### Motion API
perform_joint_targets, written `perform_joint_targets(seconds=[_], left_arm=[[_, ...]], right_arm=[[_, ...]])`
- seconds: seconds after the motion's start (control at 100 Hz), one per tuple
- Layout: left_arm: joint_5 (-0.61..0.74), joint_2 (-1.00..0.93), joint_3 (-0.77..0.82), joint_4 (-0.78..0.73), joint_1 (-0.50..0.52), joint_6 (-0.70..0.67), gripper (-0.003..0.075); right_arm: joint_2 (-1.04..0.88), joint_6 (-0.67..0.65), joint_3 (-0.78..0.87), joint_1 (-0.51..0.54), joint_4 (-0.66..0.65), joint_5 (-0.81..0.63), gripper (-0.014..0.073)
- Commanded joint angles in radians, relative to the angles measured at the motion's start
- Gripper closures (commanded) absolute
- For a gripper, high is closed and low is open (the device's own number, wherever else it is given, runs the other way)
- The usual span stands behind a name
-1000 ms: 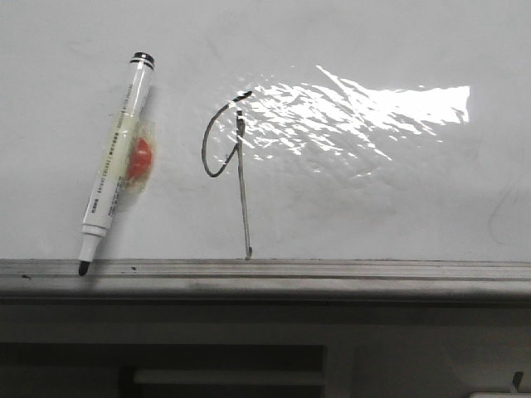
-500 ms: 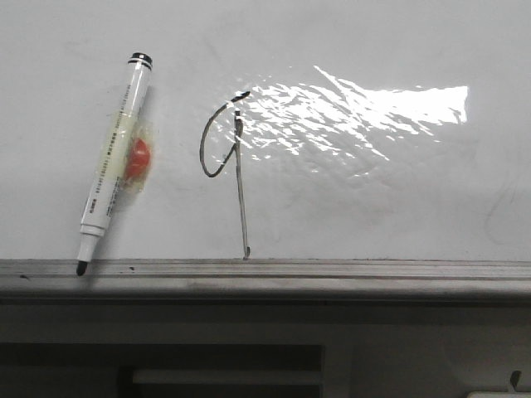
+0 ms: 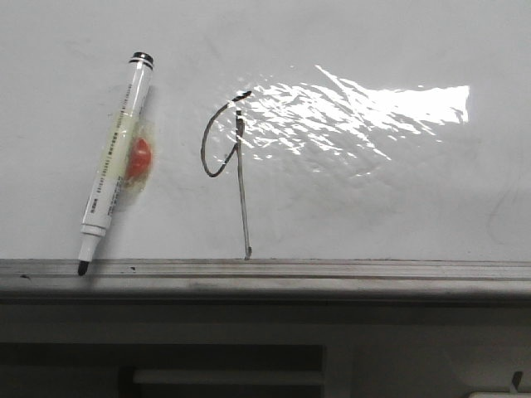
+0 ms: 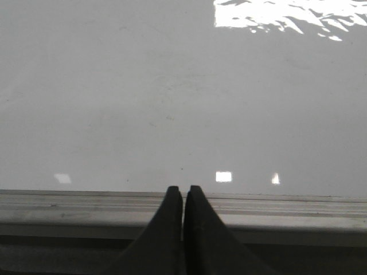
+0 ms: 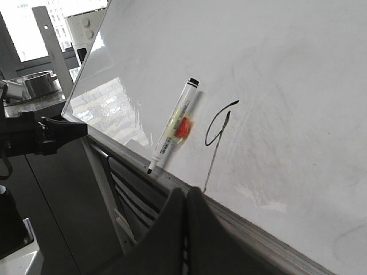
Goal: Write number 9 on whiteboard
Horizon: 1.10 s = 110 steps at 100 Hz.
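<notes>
"Black ink first: the number 9 [image 3: 228,157] is already on the whiteboard [image 3: 373,207], an open loop with a long slanted tail running toward six o'clock, down to the grey ledge [image 3: 332,269]."

"And the marker [image 3: 116,162]?"

"At nine o'clock of the figure, uncapped, leaning on the board with its tip on the ledge. An orange blob under yellowish tape sits mid-barrel. Neither arm has it."

"Their state?"

"Left gripper [image 4: 183,197] has its fingers pressed together on nothing, over the ledge. Right gripper [image 5: 184,200] is the same, closed and empty, looking across at the pen and the digit."

"So what is left?"

"My reading: the writing is finished. If the loop needs closing at twelve o'clock, regrasp the barrel near the taped part, hold the tip square to the board, and use light pressure, since the gloss lets a tip skid."

"Surface?"

"Glossy white, faint grey smudges, a bright glare patch at two o'clock of the digit."

"Room?"

"Right wrist view shows a window and a metal pot beyond the board's edge."
</notes>
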State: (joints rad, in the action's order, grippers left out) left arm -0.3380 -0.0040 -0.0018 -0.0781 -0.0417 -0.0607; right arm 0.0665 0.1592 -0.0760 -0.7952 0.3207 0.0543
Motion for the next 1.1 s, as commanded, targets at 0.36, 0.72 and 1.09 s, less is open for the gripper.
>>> perform_joint_targets(seconds=[0.36, 0.72, 1.09], left_arm=[[0.046, -0.028, 0.021, -0.002, -0.007, -0.011, 0.0741], [0.046, -0.028, 0.021, -0.002, -0.007, -0.011, 0.0741], [0.046, -0.028, 0.021, -0.002, -0.007, -0.011, 0.0741]], right_arm=[[0.008, 0.008, -0.025, 0.006, -0.010, -0.073, 0.0656], [0.006, 0.016, 0.116, 0.093, -0.080, -0.262, 0.0656], [0.004, -0.148, 0.114, 0.570, -0.394, -0.356, 0.0656]])
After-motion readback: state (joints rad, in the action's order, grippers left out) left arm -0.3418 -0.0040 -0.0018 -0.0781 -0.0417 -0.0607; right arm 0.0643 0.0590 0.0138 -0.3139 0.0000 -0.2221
